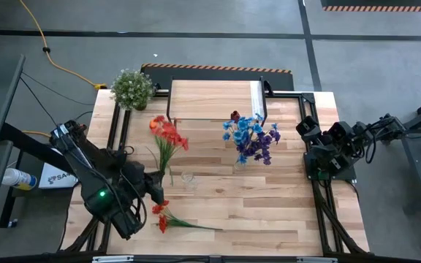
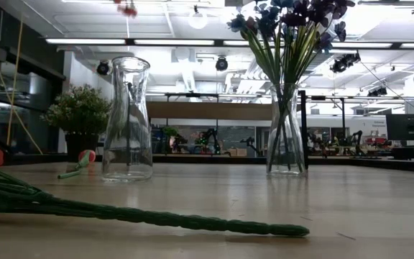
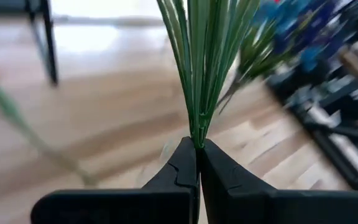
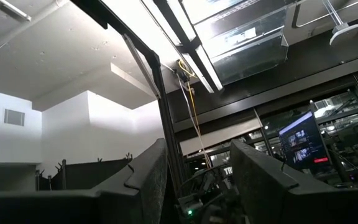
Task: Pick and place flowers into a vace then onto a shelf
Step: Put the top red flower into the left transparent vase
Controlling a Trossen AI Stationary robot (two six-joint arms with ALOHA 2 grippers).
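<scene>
My left gripper (image 1: 159, 180) sits near the table's near-left part, shut on a bunch of red flowers (image 1: 168, 134) whose blooms point toward the far edge. In the left wrist view the green stems (image 3: 199, 68) fan out from my left gripper (image 3: 198, 152). An empty glass vase (image 1: 188, 177) (image 2: 128, 119) stands upright just right of it. A second vase with blue and purple flowers (image 1: 251, 139) (image 2: 286, 86) stands mid-table. Another red flower (image 1: 164, 218) lies on the table near the front edge, stem (image 2: 157, 216) flat on the wood. The shelf (image 1: 212, 100) stands at the far edge. My right gripper (image 4: 197, 180) is open, parked at the table's right. My left gripper pinches the red bunch partway up its stems (image 3: 197, 138), between the tips of the two fingers. The stems run on past the fingertips and spread apart toward the blooms. The blooms are held clear of the table.
A bushy green-white potted plant (image 1: 131, 88) (image 2: 81, 115) stands at the far-left corner. A small bud on a short stem (image 2: 83, 157) lies on the table to the left of the empty vase. Bare wood lies between the two vases and along the near-right part.
</scene>
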